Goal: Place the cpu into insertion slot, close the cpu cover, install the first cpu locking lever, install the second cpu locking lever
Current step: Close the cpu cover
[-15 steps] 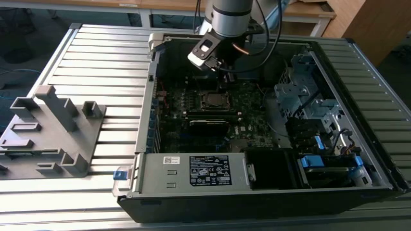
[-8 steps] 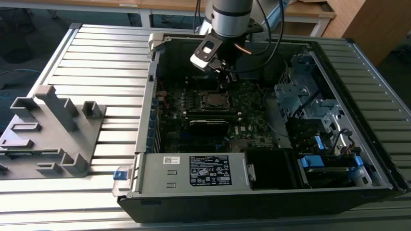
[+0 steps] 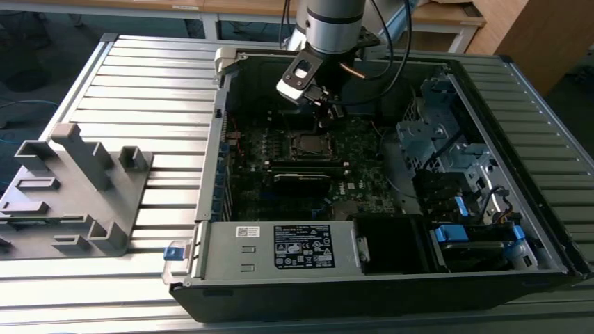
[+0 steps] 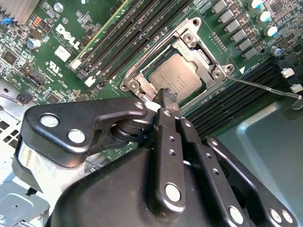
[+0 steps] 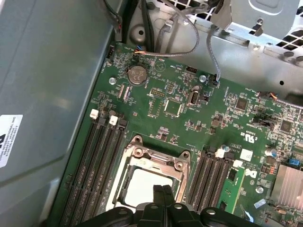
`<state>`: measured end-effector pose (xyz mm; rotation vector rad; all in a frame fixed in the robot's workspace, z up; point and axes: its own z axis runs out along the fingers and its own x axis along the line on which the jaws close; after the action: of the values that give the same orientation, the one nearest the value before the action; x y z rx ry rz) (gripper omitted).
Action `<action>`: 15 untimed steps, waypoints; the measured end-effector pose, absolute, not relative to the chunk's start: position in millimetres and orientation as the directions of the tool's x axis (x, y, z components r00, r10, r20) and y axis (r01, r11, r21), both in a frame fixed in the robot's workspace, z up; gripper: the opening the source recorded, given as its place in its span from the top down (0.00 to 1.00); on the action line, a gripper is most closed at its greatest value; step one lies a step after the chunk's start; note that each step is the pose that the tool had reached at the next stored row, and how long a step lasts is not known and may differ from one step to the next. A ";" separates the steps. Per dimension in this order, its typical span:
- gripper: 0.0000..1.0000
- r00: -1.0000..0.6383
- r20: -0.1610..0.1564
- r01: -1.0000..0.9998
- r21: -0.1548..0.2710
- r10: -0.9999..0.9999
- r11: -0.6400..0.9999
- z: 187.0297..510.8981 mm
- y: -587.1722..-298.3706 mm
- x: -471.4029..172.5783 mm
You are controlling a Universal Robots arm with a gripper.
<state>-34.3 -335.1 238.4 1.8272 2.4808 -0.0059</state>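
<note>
The cpu lies flat in the insertion slot on the motherboard, silver-grey top up. The silvery cpu cover is folded down around it as a frame; it is the cover in the first wrist view too, with the cpu inside it. A thin metal locking lever sticks out sideways from one corner of the socket. My gripper hangs just above the socket's edge, its two narrow fingers pressed together with nothing between them. In the exterior view the gripper reaches down into the open case.
Long black memory slots flank the socket on both sides. A finned heatsink and a coin battery sit on the board. The case wall, a metal drive cage and a labelled box surround it. A grey fixture stands on the table.
</note>
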 end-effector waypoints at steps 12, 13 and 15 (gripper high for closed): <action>0.90 -0.328 -0.051 0.943 0.033 0.943 0.330 238.2 -335.1 -34.3; 0.90 -0.333 -0.051 0.942 0.033 0.942 0.335 238.2 -335.1 -34.3; 0.90 -0.337 -0.051 0.940 0.033 0.940 0.339 238.1 -335.1 -34.3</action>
<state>-34.3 -335.1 238.1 1.7720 2.5205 -0.0037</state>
